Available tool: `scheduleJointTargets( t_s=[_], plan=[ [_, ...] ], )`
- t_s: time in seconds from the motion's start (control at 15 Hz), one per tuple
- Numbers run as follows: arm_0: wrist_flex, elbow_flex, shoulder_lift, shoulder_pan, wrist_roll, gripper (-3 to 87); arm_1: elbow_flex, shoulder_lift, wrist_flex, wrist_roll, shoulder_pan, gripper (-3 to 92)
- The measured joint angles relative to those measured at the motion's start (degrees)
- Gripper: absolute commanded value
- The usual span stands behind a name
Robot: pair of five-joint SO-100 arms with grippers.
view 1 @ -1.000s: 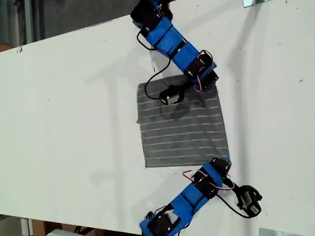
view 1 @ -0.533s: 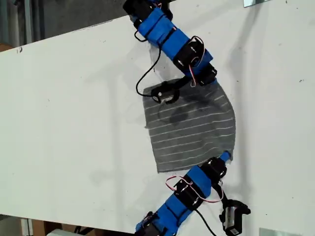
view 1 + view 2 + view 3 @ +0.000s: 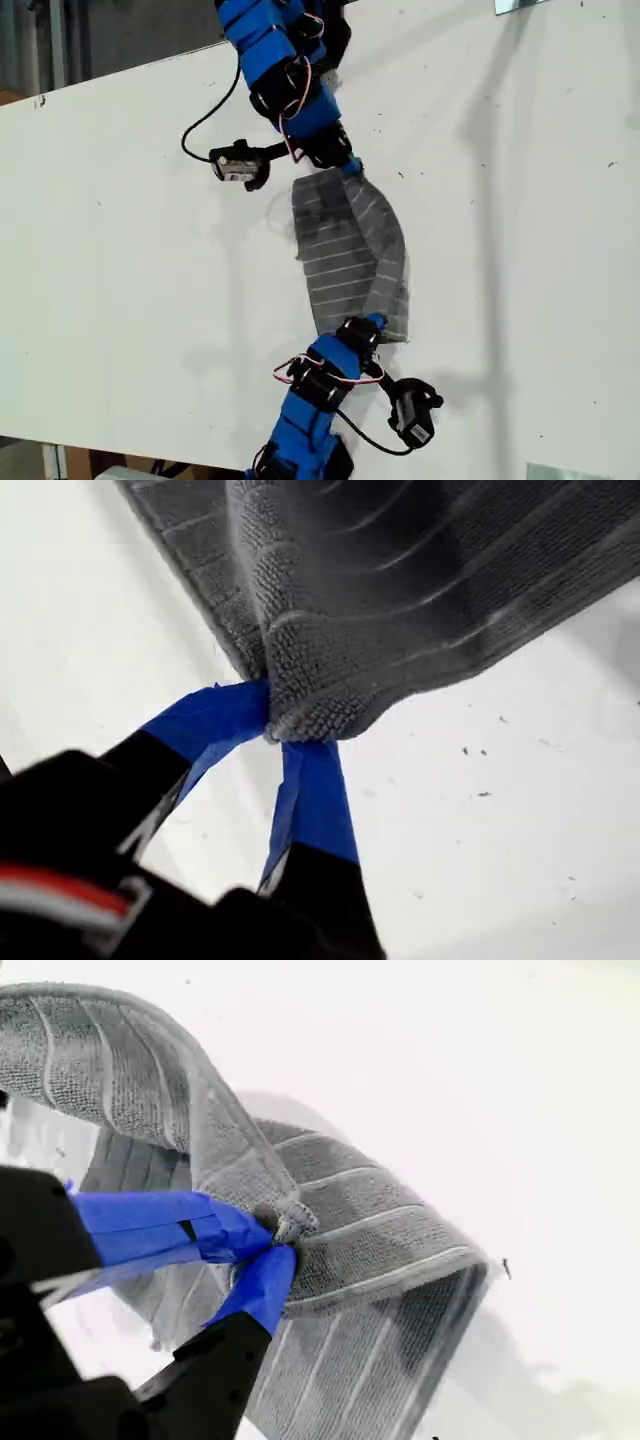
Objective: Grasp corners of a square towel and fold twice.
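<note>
While draped in a soft arch, ribbed grey towel (image 3: 350, 250), corners pinched by both pincers

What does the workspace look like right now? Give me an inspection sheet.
Surface: white table, a few dark specks near the cloth.
Job's things: grey striped towel, one side lifted and carried over the rest, first fold partly made.
Clutter: nothing seen.
Grippers: my first gripper shut on a towel corner; my second gripper shut on another corner. In the exterior view, the first is on the upper arm, the second on the lower arm.
Cables: black lead looping from the upper arm to its camera; red and white wires and a black lead at the lower arm.
Surroundings: table edge and darker floor at the exterior view's upper left.
</note>
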Motion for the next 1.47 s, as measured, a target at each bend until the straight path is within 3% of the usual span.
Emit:
scheduleJointTargets(
  t_s=[0.2,0.47,0.67,0.93,1.2,1.47],
  plan=[
    [0.3,11.1,10.0,-5.8,0.8,-0.1,15.1,14.3,-6.2,-4.5,8.8,-0.1],
    [-5.3,35.4,30.3,-12.8,0.8,-0.1,28.2,22.9,-12.7,-10.0,18.2,-0.1],
    [-13.0,53.4,43.2,-19.0,0.8,-0.1,28.7,19.8,-15.5,-14.6,24.0,-0.1],
    [-18.0,63.8,46.6,-24.7,0.9,-0.1,26.5,2.4,-19.0,-20.0,29.9,-0.1],
    [-19.0,65.7,46.8,-24.3,1.1,-0.1,15.1,-16.3,-16.3,-19.0,25.4,-0.1],
    [-15.0,61.6,46.8,-15.8,-2.3,-0.1,10.0,-17.8,-9.2,-16.3,20.7,-0.1]
  ],
)
